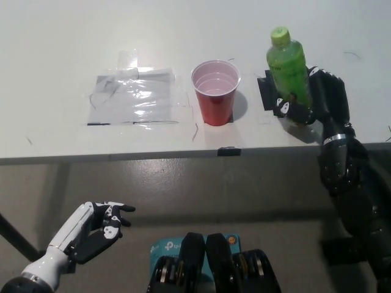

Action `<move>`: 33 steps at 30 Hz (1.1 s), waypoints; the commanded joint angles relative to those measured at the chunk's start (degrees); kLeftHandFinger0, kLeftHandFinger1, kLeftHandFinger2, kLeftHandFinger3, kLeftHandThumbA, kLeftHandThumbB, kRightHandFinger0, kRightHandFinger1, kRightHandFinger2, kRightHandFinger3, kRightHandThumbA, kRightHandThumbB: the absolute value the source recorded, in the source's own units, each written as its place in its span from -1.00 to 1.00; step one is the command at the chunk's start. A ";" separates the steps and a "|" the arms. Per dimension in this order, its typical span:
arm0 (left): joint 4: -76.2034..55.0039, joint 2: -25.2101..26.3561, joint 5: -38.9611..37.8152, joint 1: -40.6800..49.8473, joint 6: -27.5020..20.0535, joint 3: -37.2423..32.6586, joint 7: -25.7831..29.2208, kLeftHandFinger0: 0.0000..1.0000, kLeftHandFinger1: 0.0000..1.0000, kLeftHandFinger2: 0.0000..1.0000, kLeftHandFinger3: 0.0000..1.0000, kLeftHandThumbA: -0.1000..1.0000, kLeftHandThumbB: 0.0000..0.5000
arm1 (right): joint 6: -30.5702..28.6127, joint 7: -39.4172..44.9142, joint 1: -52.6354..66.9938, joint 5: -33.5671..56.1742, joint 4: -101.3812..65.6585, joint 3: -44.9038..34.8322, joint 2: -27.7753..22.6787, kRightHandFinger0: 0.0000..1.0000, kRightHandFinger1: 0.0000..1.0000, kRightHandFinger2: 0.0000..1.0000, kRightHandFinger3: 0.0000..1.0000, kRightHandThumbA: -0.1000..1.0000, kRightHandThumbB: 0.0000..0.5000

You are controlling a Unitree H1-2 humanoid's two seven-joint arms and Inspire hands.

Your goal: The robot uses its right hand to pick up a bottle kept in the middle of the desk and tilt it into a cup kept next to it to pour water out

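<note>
The black right hand (308, 101) is clamped on the green bottle (288, 70) — lifted, right of the red cup (215, 91). The cap looks on; tilting might pour nothing — or knock the cup. White left hand (101, 226) rests low, fingers loosely apart.

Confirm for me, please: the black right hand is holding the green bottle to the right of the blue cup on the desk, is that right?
Not quite: the cup is red, not blue, as the head view shows. The rest stands: the black right hand holds the green bottle to the right of the cup on the desk.
</note>
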 commanded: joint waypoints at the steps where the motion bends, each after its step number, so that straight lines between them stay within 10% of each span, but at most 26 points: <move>1: -1.53 0.92 0.33 -0.11 -4.22 0.70 0.32 -0.03 0.15 0.38 0.51 1.00 0.05 | -9.40 -13.34 -7.95 -1.29 0.17 1.64 -0.70 -1.00 -0.38 -0.82 -0.32 -1.00 -0.83; 3: -1.59 0.89 0.18 -0.06 -3.98 0.81 0.30 -0.01 0.16 0.39 0.52 1.00 0.03 | -9.72 -12.07 -7.73 0.11 0.62 1.55 -0.50 -0.91 -0.33 -0.72 0.07 -1.00 -0.99; 4: -1.55 0.92 0.32 -0.08 -3.75 0.77 0.31 -0.01 0.17 0.40 0.52 1.00 0.08 | -9.69 -11.35 -7.56 0.65 0.92 1.55 -0.41 -0.51 0.01 -0.27 0.76 -0.74 -1.00; 5: -1.44 0.91 0.33 -0.07 -3.51 0.78 0.29 0.00 0.18 0.43 0.54 1.00 0.07 | -9.59 -10.00 -7.23 1.49 1.49 1.57 -0.25 -0.18 0.25 0.05 1.00 -0.47 -1.00; 20: -1.61 0.94 0.07 0.10 -3.39 0.82 -0.01 -0.01 0.15 0.41 0.54 1.00 0.22 | -6.81 -3.79 -5.59 7.20 1.74 0.78 1.92 0.72 0.77 0.65 1.00 0.16 -1.00; 25: -1.68 1.12 -0.18 0.21 -3.89 0.80 -0.29 0.00 0.15 0.41 0.54 1.00 0.19 | -6.95 -4.08 -4.85 8.05 2.89 0.84 2.20 0.56 0.68 0.56 1.00 -0.01 -1.00; 33: -2.32 1.07 -0.34 0.92 -3.38 0.99 -0.24 0.03 0.19 0.46 0.58 1.00 0.30 | -5.55 -4.75 -4.66 7.32 3.78 1.55 2.05 0.57 0.66 0.55 1.00 0.27 -1.00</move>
